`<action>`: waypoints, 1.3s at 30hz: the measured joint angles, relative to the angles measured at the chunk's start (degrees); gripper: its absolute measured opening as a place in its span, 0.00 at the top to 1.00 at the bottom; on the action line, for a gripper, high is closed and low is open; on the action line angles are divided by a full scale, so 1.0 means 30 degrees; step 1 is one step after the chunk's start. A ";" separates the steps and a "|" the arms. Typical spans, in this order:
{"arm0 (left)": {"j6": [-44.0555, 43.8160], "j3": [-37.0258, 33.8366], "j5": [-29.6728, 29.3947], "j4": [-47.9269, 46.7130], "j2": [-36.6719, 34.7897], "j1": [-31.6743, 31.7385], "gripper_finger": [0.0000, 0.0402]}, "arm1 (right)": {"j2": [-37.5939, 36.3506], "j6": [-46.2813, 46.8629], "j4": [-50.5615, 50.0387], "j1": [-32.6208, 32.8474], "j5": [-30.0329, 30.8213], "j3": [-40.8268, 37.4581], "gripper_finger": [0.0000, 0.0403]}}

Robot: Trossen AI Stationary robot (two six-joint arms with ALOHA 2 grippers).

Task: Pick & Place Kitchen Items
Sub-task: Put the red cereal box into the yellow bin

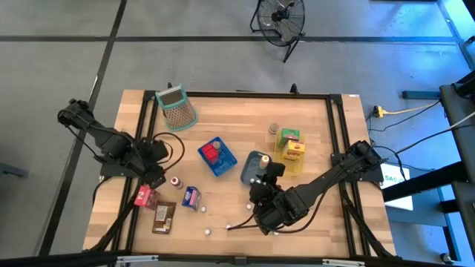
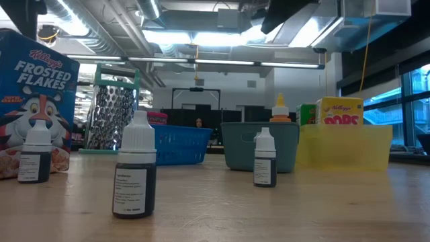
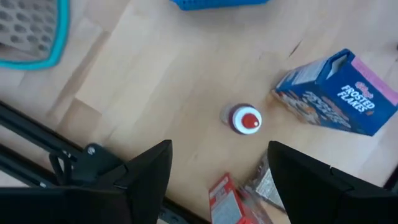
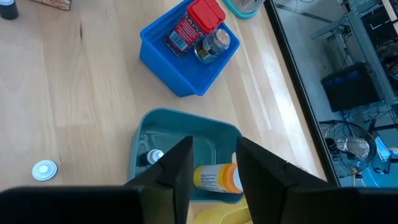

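Hovering over the teal plastic bin [image 4: 186, 134], the right tool [image 4: 212, 171] is empty, while an orange-capped bottle with a yellow label [image 4: 217, 178] and a small white-capped dropper bottle [image 4: 151, 157] are inside the bin. The left tool [image 3: 219, 171] hangs spread and empty above a red-capped little bottle [image 3: 244, 119] standing on the wooden tabletop [image 1: 230, 119], near a blue Kellogg's "Frosted Flakes" cereal box [image 3: 339, 93] and a red packet [image 3: 227, 199]. The yellow tray [image 2: 346, 144] holds a yellow box reading "Kellogg's ... POPS" [image 2: 339, 111], and three dark dropper bottles [image 2: 134, 175] stand in the foreground with labels too small to read.
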 joint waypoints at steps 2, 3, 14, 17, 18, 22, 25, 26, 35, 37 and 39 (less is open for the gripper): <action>-0.0563 0.0000 -0.0365 -0.0003 0.0000 -0.0111 0.35 | 0.0000 -0.0006 0.0044 0.0000 -0.0002 0.0000 0.69; -0.0654 0.0000 -0.0457 -0.0004 0.0000 -0.0152 0.35 | 0.0000 0.0000 0.0081 0.0000 -0.0007 0.0000 0.69; -0.0494 0.0000 -0.2602 -0.1155 0.0000 -0.0182 0.35 | 0.0000 -0.0007 0.0227 -0.0007 -0.0146 0.0000 0.69; -0.0581 0.0000 -0.2905 -0.1882 0.0000 -0.0182 0.35 | 0.0000 0.0019 0.0220 0.0000 -0.0189 0.0000 0.69; -0.0569 0.0000 -0.3114 -0.2013 0.0000 -0.0182 0.35 | 0.0000 0.0046 0.0221 0.0000 -0.0208 0.0000 0.69; -0.0628 0.0000 -0.3583 -0.2229 0.0000 -0.0182 0.35 | 0.0000 0.0060 0.0268 0.0000 -0.0211 0.0000 0.69; -0.1665 0.0000 -0.3545 -0.2229 0.0000 -0.0182 0.35 | 0.0000 0.0058 0.0358 0.0000 -0.0211 0.0000 0.69; -0.2273 0.0000 -0.3423 -0.2225 0.0000 -0.0182 0.35 | 0.0000 0.0064 0.0364 0.0000 -0.0211 0.0000 0.69; -0.6984 0.0000 -0.0572 -0.2215 0.0118 -0.0661 0.35 | 0.0000 0.0061 0.0391 -0.0007 -0.0204 0.0002 0.69; -0.7838 0.0000 0.0161 -0.2240 0.0331 -0.1042 0.35 | 0.0000 0.0061 0.0444 -0.0007 -0.0318 0.0007 0.69; -0.8491 0.0000 0.0832 -0.2211 0.0628 -0.1451 0.35 | 0.0000 0.0066 0.0511 -0.0015 -0.0462 0.0007 0.69</action>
